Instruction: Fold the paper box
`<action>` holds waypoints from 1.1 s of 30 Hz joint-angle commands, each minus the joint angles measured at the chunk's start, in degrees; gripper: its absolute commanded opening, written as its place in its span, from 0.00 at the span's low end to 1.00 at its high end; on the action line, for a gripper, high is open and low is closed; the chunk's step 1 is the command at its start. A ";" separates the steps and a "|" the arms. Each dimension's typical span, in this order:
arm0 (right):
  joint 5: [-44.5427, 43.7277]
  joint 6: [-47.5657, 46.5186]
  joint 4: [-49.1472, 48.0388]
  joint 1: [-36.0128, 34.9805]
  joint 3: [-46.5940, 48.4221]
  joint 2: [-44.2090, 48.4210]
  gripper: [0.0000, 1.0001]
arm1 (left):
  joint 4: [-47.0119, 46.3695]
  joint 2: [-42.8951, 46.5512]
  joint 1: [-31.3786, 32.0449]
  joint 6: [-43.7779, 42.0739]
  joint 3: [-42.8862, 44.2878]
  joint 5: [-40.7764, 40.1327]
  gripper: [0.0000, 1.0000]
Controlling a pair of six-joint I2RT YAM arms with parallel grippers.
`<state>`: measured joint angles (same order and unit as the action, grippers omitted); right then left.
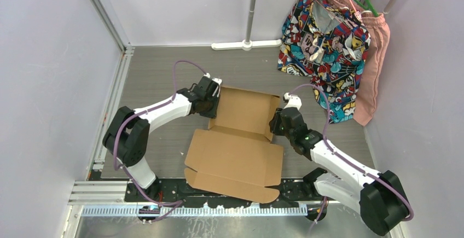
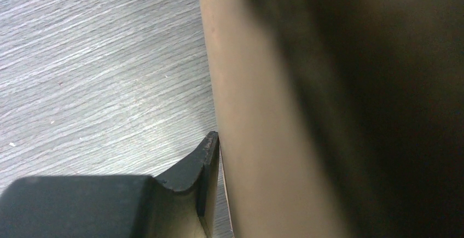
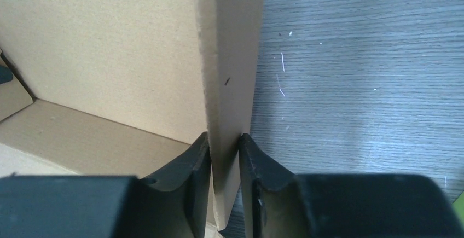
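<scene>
Top external, brown corrugated paper box (image 1: 235, 156), flapped

1. No text, label, brand, number or sign can be read in any of the 3 views.
2. The paper box (image 1: 241, 150) shows only plain brown cardboard faces.
3. The comic-style print on the hanging garment (image 1: 323, 35) has bold shapes that may include lettering, but they are too small to tell.
</scene>
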<state>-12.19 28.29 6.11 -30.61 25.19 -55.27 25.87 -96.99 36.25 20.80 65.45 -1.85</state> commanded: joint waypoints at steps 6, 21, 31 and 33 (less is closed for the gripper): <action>-2.62 -1.14 1.24 0.12 4.59 -0.02 0.28 | 0.87 1.59 -0.21 1.25 2.47 1.58 0.20; -6.99 -6.42 12.36 0.16 17.84 -12.54 0.05 | 5.68 2.38 -0.12 3.62 4.11 5.28 0.25; -8.51 -9.57 22.43 0.18 27.28 -21.75 0.03 | 6.49 1.72 -0.13 4.16 3.19 6.43 0.27; -8.93 -10.28 24.74 0.12 28.91 -23.11 0.02 | 6.56 1.62 -0.05 4.21 3.11 6.48 0.27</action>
<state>-19.22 20.73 26.00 -30.50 49.39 -76.97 32.12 -96.92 36.10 25.12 67.07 2.26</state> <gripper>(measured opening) 0.136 0.268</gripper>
